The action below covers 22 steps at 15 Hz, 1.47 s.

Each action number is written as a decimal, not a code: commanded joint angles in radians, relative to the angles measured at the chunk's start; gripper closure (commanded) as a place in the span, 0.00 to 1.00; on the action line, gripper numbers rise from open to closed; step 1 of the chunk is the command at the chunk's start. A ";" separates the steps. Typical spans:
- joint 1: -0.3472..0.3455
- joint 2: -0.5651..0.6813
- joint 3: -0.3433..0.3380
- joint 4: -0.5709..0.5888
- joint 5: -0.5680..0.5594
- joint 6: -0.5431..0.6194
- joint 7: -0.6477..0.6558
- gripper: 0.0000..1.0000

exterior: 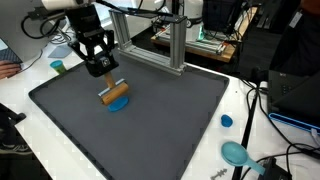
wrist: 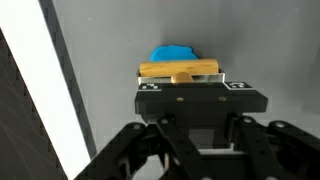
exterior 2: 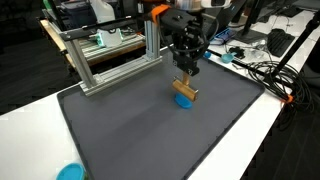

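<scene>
My gripper (exterior: 101, 72) hangs over the left part of a dark grey mat (exterior: 160, 130), and it also shows in an exterior view (exterior 2: 186, 68). It appears shut on a short wooden roller (exterior: 114, 94) that lies crosswise under its tips, seen in both exterior views (exterior 2: 186, 91). The roller rests on or just above a small blue object (exterior: 119, 105) on the mat (exterior 2: 130, 130), also seen from the other side (exterior 2: 183, 101). In the wrist view the wooden roller (wrist: 180, 69) and the blue object (wrist: 172, 52) sit just beyond my gripper (wrist: 192, 88). The fingertips are hidden.
An aluminium frame (exterior: 176, 42) stands at the mat's far edge (exterior 2: 105, 55). A small blue cap (exterior: 226, 121) and a teal scoop (exterior: 236, 153) lie on the white table beside the mat. Another teal item (exterior 2: 70, 172) lies near a corner. Cables run along the table edge (exterior 2: 275, 80).
</scene>
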State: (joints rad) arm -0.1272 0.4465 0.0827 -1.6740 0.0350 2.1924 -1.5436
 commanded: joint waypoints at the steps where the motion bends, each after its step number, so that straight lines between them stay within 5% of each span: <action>1: 0.006 0.032 -0.010 0.008 -0.011 0.051 0.001 0.78; 10: 0.005 0.085 -0.016 0.012 -0.035 0.028 0.032 0.78; 11: -0.001 0.066 -0.015 0.004 -0.031 0.046 0.023 0.53; 15: 0.000 0.067 -0.015 0.004 -0.031 0.045 0.023 0.53; 16: 0.000 0.067 -0.015 0.004 -0.031 0.045 0.023 0.78; 22: 0.015 0.130 -0.005 0.012 -0.036 0.081 0.025 0.78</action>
State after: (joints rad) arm -0.1220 0.5184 0.0704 -1.6679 0.0030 2.2417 -1.5229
